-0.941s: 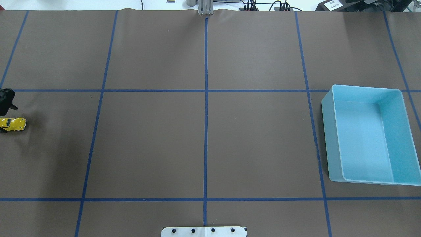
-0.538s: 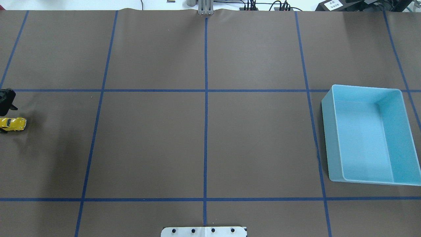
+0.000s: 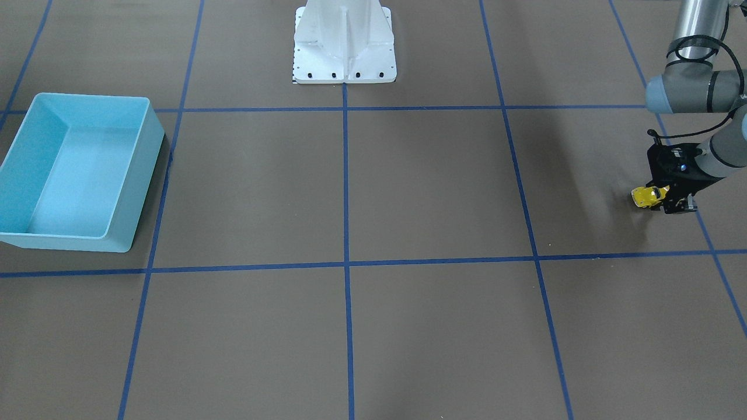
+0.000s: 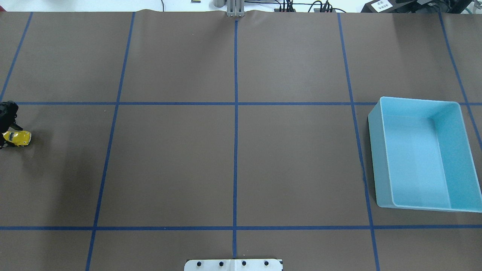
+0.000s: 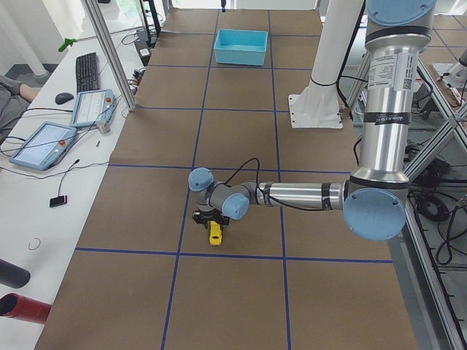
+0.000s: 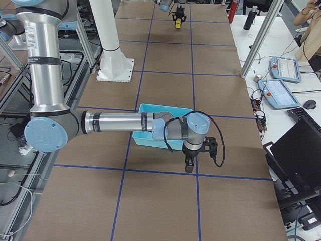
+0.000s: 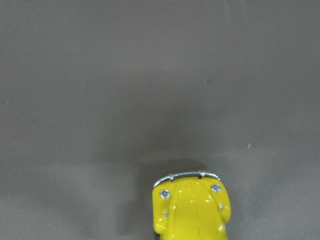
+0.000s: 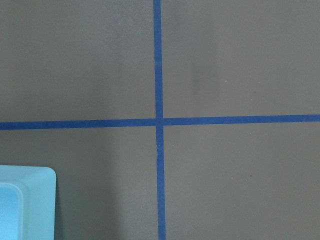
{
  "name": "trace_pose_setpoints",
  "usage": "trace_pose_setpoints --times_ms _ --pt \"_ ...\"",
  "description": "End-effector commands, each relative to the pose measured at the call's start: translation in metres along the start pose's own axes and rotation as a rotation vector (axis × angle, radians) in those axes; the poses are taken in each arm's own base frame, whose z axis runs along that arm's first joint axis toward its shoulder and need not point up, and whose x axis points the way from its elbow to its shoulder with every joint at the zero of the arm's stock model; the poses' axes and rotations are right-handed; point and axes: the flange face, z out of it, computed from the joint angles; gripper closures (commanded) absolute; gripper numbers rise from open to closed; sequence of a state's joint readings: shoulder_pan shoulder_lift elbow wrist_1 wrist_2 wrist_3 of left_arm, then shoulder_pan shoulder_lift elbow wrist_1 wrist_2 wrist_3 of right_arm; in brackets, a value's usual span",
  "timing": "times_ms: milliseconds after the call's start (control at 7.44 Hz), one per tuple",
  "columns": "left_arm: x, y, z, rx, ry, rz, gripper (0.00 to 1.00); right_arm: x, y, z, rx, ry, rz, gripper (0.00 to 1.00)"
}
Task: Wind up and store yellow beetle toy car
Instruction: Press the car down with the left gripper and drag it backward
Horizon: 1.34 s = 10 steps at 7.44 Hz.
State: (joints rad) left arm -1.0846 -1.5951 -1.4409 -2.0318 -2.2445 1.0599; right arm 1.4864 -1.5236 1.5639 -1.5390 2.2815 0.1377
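The yellow beetle toy car [image 4: 18, 138] is at the far left edge of the table. My left gripper [image 4: 5, 136] is closing on its rear, with a black finger on either side. The front view shows the car [image 3: 643, 196] sticking out of the gripper [image 3: 665, 199]. In the left wrist view the car's nose [image 7: 191, 207] points away at the bottom edge, and the fingers are out of frame. My right gripper [image 6: 188, 163] hangs well above the table beside the light blue bin [image 6: 165, 107]. It is wide open.
The light blue bin [image 4: 420, 100] stands empty at the right side of the table, far from the car. Its corner shows in the right wrist view [image 8: 27, 200]. The white robot base [image 3: 344, 41] sits at the middle of the near edge. Blue tape lines grid the brown mat.
The fingers have closed in on the car, and the car has shifted slightly away from the robot and turned a little.
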Motion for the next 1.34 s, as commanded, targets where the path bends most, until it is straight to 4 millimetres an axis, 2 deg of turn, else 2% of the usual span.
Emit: trace_pose_setpoints --times_ms 0,134,538,806,1210 --pt "0.004 0.002 0.0 0.004 -0.002 0.003 1.0 0.001 0.0 0.001 -0.001 0.001 -0.003 0.0" --pt "0.005 -0.003 -0.004 0.035 0.006 0.008 1.0 0.001 0.0 0.001 -0.001 -0.001 -0.002 0.0" --pt "0.019 0.001 -0.003 0.114 0.011 0.032 1.0 0.001 0.0 0.002 -0.004 -0.001 0.0 0.0" --pt "0.021 0.003 -0.003 0.124 0.013 0.036 1.0 0.002 0.0 0.002 -0.004 -0.001 0.0 0.0" --pt "0.027 0.019 0.003 0.167 0.02 0.029 1.0 0.002 0.0 0.002 -0.005 0.0 0.0 0.0"
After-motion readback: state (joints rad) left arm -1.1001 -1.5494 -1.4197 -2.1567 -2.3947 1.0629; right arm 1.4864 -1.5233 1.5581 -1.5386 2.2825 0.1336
